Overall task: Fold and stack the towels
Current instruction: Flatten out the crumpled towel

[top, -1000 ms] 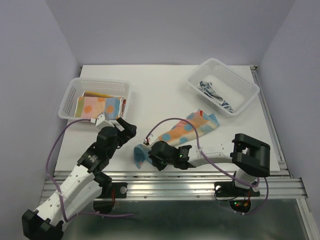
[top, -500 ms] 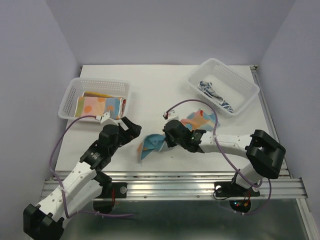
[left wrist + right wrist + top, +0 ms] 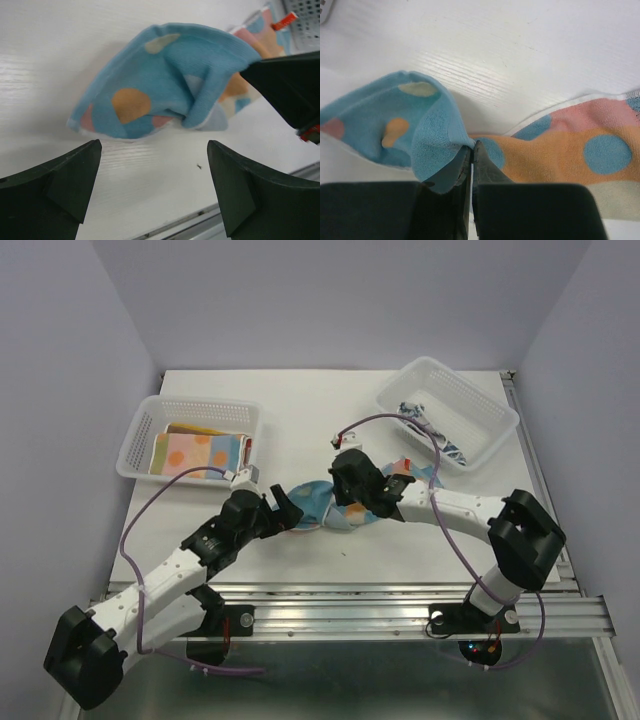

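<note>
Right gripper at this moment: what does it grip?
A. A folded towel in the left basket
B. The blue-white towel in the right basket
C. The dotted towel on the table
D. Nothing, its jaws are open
C: in the right wrist view the right gripper has its jaws shut on a pinched fold of the dotted towel, out on the table and clear of both baskets.

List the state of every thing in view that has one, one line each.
dotted towel, unfolded at one end, blue end doubled over and pinched.
right tool, shut on the dotted towel.
left tool, open, empty, facing the towel's blue fold.
folded towels, lying flat in the left basket.
blue-white towel, crumpled in the right basket.
</note>
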`<move>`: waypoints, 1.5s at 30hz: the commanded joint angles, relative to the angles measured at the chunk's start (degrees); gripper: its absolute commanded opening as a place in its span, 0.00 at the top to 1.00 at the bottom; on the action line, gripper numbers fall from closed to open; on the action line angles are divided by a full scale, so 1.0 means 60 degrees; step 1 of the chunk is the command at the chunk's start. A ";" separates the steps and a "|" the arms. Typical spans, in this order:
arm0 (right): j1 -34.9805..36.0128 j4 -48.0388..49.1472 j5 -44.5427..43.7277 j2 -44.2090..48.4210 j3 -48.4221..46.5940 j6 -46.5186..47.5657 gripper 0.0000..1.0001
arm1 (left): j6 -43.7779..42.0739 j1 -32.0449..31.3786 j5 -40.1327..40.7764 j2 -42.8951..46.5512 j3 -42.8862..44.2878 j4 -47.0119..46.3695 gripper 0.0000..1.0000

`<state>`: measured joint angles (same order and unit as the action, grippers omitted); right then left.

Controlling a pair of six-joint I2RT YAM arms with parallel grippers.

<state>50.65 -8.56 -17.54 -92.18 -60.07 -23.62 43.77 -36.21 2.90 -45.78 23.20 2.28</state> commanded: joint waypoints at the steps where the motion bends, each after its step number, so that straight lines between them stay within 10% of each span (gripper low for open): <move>1: -0.0049 0.0064 0.0169 -0.0032 -0.0432 0.0288 0.99 | 0.0350 -0.0074 0.1707 -0.0791 0.0322 0.0625 0.01; 18: -0.0137 0.0254 0.0551 0.0378 0.0139 0.0303 0.99 | 0.0763 -0.0059 0.3750 -0.3076 0.1201 0.0395 0.06; 30: -0.0181 0.0137 0.0287 0.0539 0.0227 0.0171 0.99 | 0.0498 -0.0059 0.3005 -0.3812 0.1612 0.0367 0.70; 33: -0.0195 0.0181 0.0243 0.0554 0.0227 0.0142 0.99 | 0.0527 -0.0059 0.2960 -0.3562 0.1436 0.0279 1.00; 45: -0.0195 -0.0243 -0.0781 0.2178 -0.0240 0.1004 0.99 | -0.0335 -0.0089 0.3164 -0.1893 0.2662 0.0264 1.00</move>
<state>49.82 -10.81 -17.30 -85.93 -59.29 -21.12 45.25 -36.64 20.40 -61.25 32.58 5.63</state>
